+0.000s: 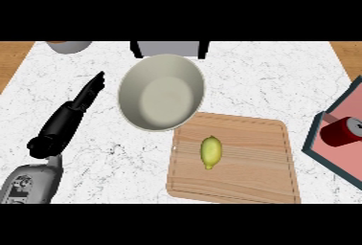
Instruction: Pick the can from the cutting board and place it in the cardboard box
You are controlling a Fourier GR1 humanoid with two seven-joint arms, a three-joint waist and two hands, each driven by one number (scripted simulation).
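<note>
- The red can [341, 132] lay on its side inside the cardboard box [316, 131], at the right edge of the head view, well apart from the cutting board [251, 162].
- The box showed a pinkish floor and dark teal walls, and the frame's right edge cut off part of it.
- The wooden cutting board sat on the white marble tabletop [283, 81], low and right of centre, and carried only a yellow-green lemon [210, 152] near its left half.
- A large pale bowl [161, 92] stood just above and left of the board, its lower rim overlapping the board's upper left corner.
- The left robot hand [88, 95] hung over the tabletop at the view's left, its black fingers straight and together, pointing up and to the right, holding nothing.
- Its grey forearm [32, 182] entered from the lower left corner.
- The right robot hand did not appear in the view.
- At the top edge stood a grey box-like object [170, 48] and, to its left, part of a round grey-brown vessel [68, 46].
</note>
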